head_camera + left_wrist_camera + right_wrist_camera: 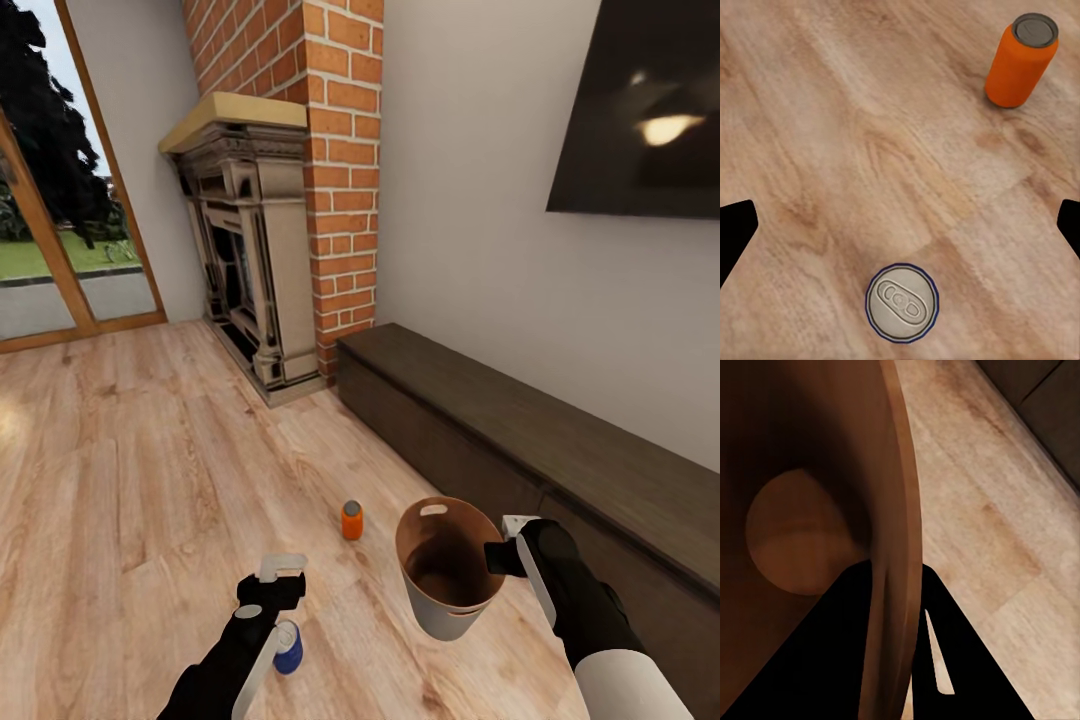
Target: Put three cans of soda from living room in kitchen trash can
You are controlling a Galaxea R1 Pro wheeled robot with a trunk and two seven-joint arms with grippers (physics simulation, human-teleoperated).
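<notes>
My right gripper (506, 556) pinches trash can (440, 600) rim, bucket lifted off living-room floor. Left gripper (283, 574), jaws wide, hovers over blue soda can (901, 302); orange can (351, 520) nearby. Next I judge: descend, centre, close.

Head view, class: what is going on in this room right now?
A two-armed robot is collecting soda cans in a living room with a brick fireplace. Its right gripper is clamped on the rim of the trash can, one finger inside and one outside. Its left gripper hangs open above the upright blue can on the plank floor. An orange can stands a little farther on. The bucket's bottom looks empty.
</notes>
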